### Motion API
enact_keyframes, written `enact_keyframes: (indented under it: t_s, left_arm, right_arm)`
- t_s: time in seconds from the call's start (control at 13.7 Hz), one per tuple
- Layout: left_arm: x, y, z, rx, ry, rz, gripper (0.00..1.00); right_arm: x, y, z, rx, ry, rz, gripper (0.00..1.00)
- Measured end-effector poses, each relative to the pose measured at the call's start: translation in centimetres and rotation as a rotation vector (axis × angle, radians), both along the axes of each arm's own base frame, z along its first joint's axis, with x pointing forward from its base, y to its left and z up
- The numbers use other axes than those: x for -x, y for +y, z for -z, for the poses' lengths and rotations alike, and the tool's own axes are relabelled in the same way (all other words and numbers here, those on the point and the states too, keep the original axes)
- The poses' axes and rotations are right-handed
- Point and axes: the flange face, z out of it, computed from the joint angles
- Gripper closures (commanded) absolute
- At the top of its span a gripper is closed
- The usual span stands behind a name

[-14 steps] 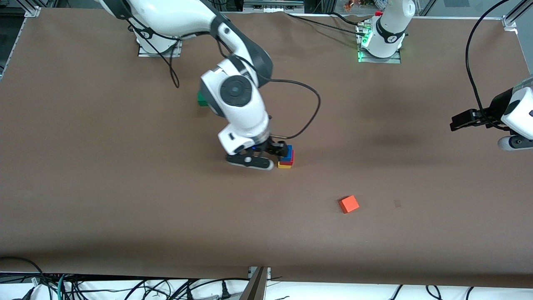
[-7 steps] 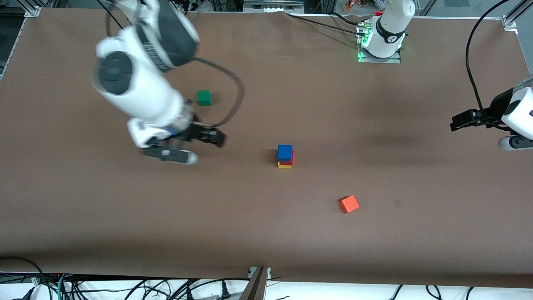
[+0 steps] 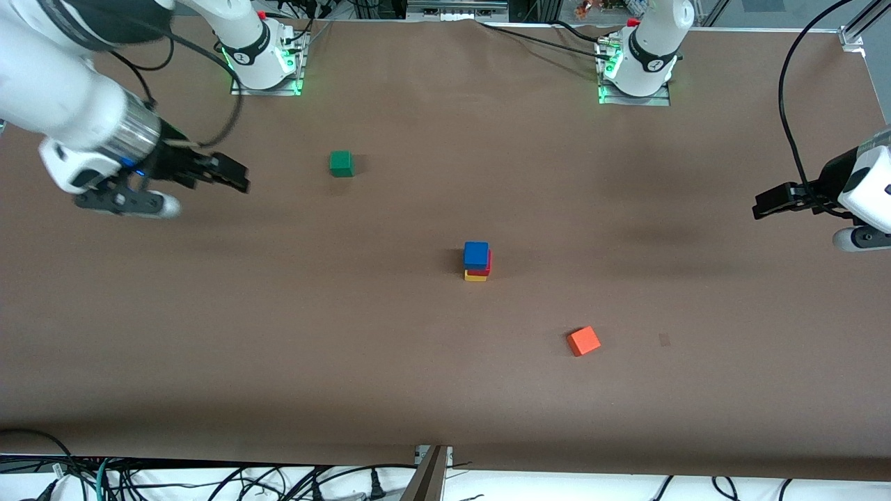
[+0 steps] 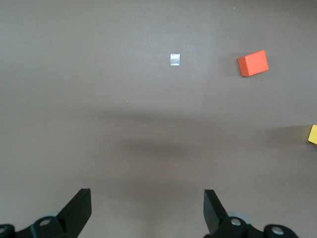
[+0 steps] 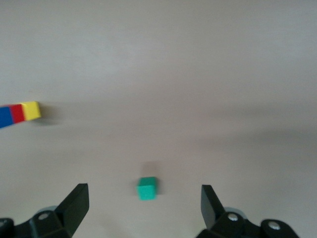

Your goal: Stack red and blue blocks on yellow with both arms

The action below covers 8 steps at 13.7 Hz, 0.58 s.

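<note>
Your right gripper (image 3: 233, 175) hangs over bare table at the right arm's end, fingers (image 5: 74, 201) spread wide apart and holding nothing. The green cube (image 3: 341, 163) sits on the brown table (image 3: 445, 390) between that gripper and the stack, farther from the front camera than the stack and well apart from it; your right wrist view shows this cube (image 5: 147, 188) between the open fingers, lying on the table below them.

At mid-table you have the stack: the yellow cube (image 3: 475, 277) on the table, the red cube (image 3: 482, 266) on it, the blue cube (image 3: 476, 255) on top. All three are touching and free of both grippers.

The orange cube (image 3: 583, 341) lies alone, nearer the front camera than the stack and toward the left arm's end.

Your left gripper (image 3: 766, 207) waits over the table at the left arm's end, its fingers (image 4: 79, 210) likewise set apart and empty.
</note>
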Motion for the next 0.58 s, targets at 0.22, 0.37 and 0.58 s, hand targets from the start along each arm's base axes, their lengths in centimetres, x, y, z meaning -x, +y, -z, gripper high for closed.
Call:
enact_keyframes:
  t_s: [0.22, 0.37, 0.58]
  left_arm:
    - [0.0, 0.0, 0.0, 0.000, 0.000, 0.000, 0.00]
    - [0.0, 0.0, 0.0, 0.000, 0.000, 0.000, 0.00]
    - [0.0, 0.3, 0.0, 0.000, 0.000, -0.005, 0.00]
  right_arm:
    - [2.2, -3.6, -1.0, 0.034, -0.015, -0.052, 0.00]
    - [2.6, -4.3, -1.4, 0.049, -0.026, -0.106, 0.00]
    - [2.5, -4.3, -1.4, 0.055, -0.030, -0.123, 0.00]
